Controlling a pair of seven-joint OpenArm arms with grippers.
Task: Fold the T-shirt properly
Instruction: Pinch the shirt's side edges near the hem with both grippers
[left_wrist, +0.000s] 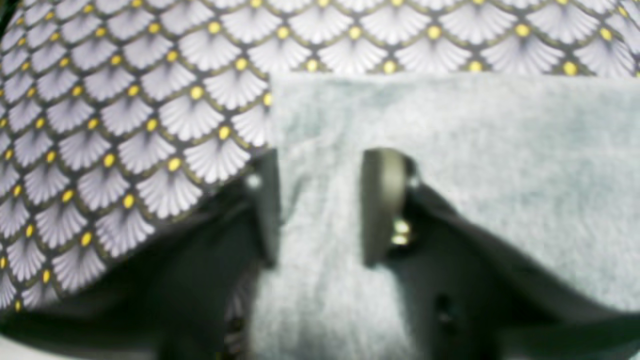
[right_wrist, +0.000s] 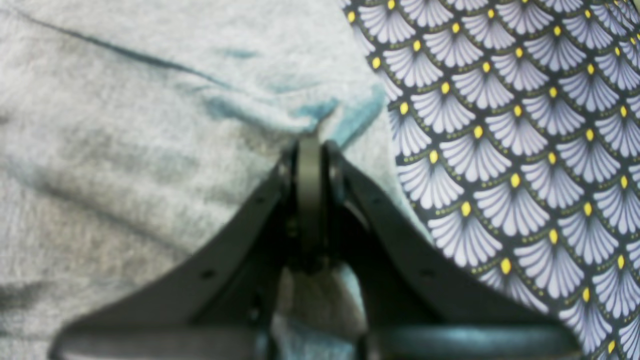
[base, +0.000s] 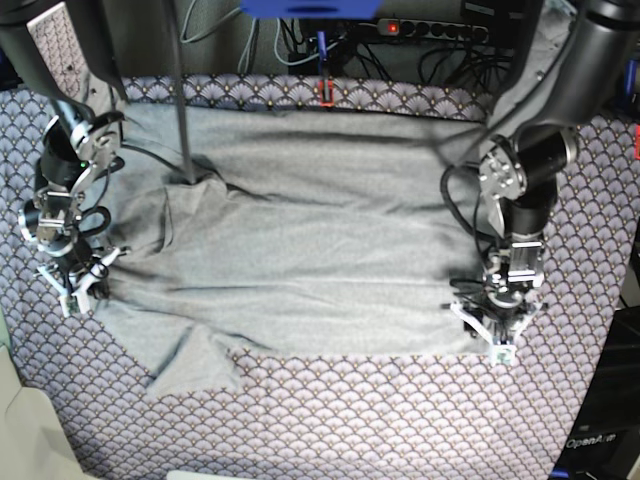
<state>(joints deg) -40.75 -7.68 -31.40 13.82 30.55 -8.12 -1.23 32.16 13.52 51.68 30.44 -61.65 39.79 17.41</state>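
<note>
Fabric of the T-shirt (base: 320, 260), spread over the patterned counter (base: 400, 420), sits pinched at one edge in my closed right fingers (right_wrist: 310, 131), while my left fingers (left_wrist: 320, 200) straddle the opposite corner half-open, gripping nothing yet.

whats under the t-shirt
The T-shirt lies spread on the fan-scale patterned tablecloth, which shows all around it. Whatever sits beneath the shirt's middle is covered, so only cloth at its edges can be confirmed.
</note>
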